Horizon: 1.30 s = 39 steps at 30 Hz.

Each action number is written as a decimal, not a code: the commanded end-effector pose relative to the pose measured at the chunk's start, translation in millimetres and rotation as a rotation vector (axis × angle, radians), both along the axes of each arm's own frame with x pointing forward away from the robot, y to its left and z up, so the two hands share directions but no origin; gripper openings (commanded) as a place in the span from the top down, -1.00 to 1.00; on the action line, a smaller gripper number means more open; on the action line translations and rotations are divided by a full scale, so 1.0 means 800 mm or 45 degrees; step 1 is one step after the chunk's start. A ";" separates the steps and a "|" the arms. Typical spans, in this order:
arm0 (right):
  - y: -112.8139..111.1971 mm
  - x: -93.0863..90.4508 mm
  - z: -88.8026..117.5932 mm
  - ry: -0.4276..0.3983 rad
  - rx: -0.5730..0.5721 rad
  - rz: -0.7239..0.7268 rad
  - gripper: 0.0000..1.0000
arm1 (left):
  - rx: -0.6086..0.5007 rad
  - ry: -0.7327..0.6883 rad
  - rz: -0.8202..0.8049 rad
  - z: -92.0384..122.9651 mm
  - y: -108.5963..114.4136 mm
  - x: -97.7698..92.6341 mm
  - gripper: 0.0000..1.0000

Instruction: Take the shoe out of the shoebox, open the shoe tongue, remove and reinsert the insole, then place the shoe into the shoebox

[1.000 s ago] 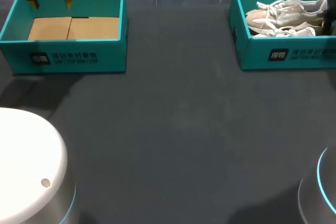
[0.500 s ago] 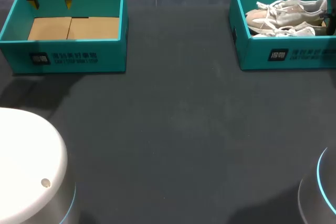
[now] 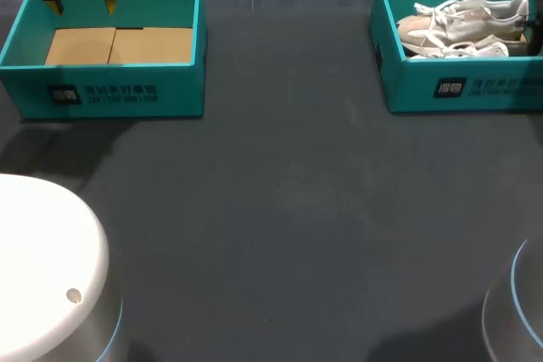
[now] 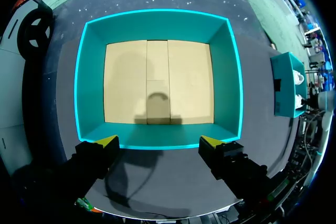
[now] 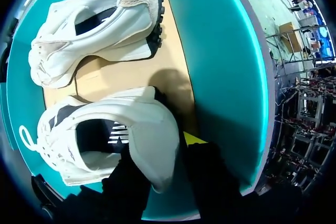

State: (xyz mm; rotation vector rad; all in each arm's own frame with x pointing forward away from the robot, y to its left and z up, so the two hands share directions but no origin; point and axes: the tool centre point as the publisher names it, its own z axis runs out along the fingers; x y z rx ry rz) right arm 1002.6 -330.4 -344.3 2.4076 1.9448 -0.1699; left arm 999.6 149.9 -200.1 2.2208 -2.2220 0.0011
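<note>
- Our left gripper (image 3: 83,6) hung over the far wall of the empty teal box (image 3: 110,95), which stood at the desk's (image 3: 280,209) far left corner.
- In the left wrist view this gripper (image 4: 158,142) stood wide open, holding nothing. Its yellow fingertips (image 4: 107,141) hung apart above one teal wall of the box (image 4: 231,77).
- Ahead of the gripper we saw only the box's plain cardboard floor, with the gripper's shadow falling on it.
- The bare dark desk ran between the two boxes, which stood well apart.
- The teal shoebox (image 3: 458,91) stood at the desk's far right corner, open at the top, with a pair of white shoes (image 3: 462,23) lying inside on its cardboard floor.
- In the right wrist view the far shoe (image 5: 94,30) lay tilted, its dark sole turned towards one short wall of the shoebox (image 5: 220,66).
- The near shoe (image 5: 105,140) sat with its opening upward and its laces towards the other end of the box.
- Our right gripper (image 5: 160,148) was down inside the shoebox at the near shoe's heel, close beside the teal wall. We could not tell whether it had hold of the heel or merely stood around it.
</note>
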 end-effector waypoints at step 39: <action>0.014 0.035 0.106 0.001 -0.068 -0.132 1.00 | 0.000 0.000 0.000 0.000 0.000 0.000 -1.00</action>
